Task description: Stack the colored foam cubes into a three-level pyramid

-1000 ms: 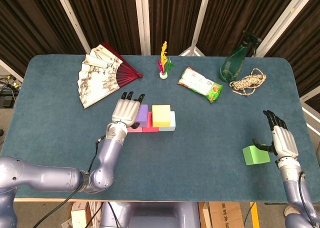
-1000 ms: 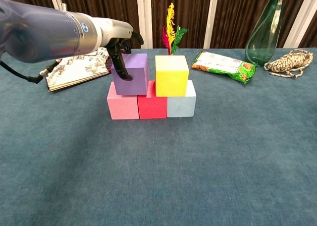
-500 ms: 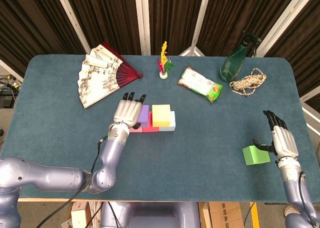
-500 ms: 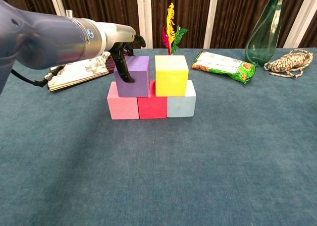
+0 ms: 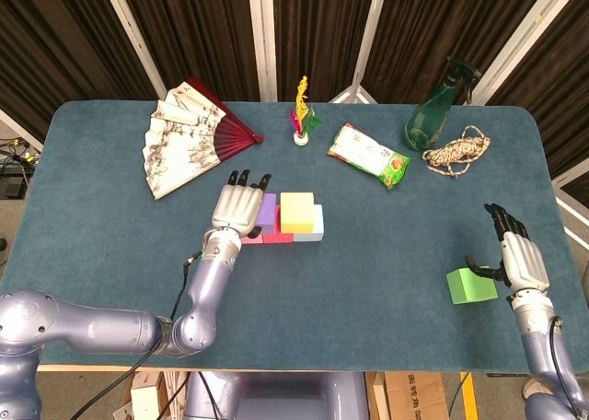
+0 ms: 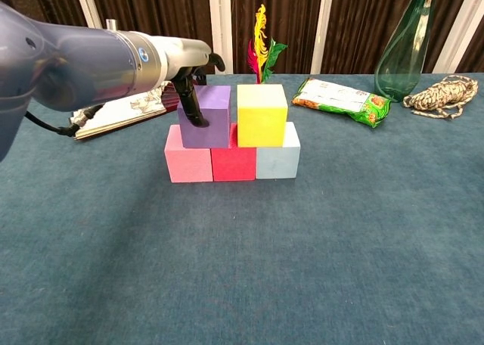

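the green cube [image 5: 471, 285] lies just left of the right hand [image 5: 519, 259], whose fingers are spread and empty; the left hand [image 5: 237, 205] grips the purple cube [image 6: 205, 116].

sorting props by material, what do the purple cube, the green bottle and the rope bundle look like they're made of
Purple cube: likely foam, matte with no glare and soft-looking edges. Green bottle: looks like glass or clear hard plastic, since it is see-through with bright highlights; which one is unclear. Rope bundle: seems twisted fibre, mottled tan and dark strands, dull finish.
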Available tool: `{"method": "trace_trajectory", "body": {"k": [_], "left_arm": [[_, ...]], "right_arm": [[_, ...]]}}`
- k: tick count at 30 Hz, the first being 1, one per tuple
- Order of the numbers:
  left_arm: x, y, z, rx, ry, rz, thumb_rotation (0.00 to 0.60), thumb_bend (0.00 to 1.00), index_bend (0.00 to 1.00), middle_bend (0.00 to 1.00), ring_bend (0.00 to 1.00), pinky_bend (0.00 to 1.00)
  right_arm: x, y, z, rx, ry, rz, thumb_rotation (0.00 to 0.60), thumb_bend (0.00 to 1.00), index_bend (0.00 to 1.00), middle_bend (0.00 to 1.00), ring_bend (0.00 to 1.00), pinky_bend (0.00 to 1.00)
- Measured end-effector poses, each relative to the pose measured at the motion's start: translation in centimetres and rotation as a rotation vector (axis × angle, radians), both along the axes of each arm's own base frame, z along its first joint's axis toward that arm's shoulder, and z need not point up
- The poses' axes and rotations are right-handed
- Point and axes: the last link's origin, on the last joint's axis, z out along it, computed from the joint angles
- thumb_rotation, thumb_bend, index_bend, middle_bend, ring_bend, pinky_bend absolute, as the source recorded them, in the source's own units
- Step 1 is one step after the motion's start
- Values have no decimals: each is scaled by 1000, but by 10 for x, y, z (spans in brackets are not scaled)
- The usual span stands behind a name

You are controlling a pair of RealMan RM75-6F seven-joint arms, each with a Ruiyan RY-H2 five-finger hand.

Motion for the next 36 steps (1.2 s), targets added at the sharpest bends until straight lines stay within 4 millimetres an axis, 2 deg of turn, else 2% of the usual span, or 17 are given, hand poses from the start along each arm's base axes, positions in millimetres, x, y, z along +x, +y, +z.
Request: {"method": "trace_trajectory", "body": {"k": [20,30,36], "left_arm": [[2,-2,-3,0,-8,-4,600,367,0,431,44,52],[0,-3,-3,2,5,-12,600,288,0,387,44,52],[-3,-3,-2,0,16,-11,600,277,0,342,44,52]], "right_arm": [[0,1,0,0,-4,1,600,324,0,0,0,0],[1,1,1,0,-7,2,600,324,0,0,0,0],[0,1,1,-2,-6,2,600,323,0,0,0,0]]}}
